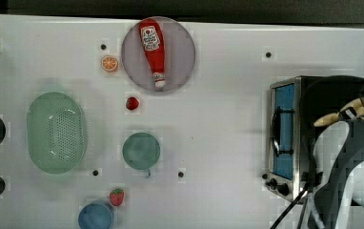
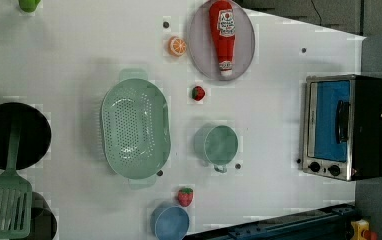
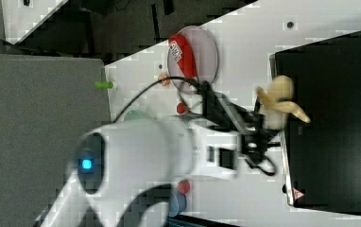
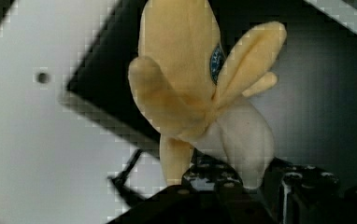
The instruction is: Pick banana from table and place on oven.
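- Banana [image 3: 278, 101] is off the tabletop [image 1: 218, 119], gripped in the pincer [image 3: 266, 124], held over the oven [image 3: 334, 118] top's edge.
- Pick looks done; lowering and release remain.

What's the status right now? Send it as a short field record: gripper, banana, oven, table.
gripper: gripper shut on the banana, over the oven's black top
banana: banana partly peeled, held off the table, not yet released
oven: oven at the top view's right, door closed, black top bare
table: table holds a ketchup bottle on a plate, a green colander, a green cup
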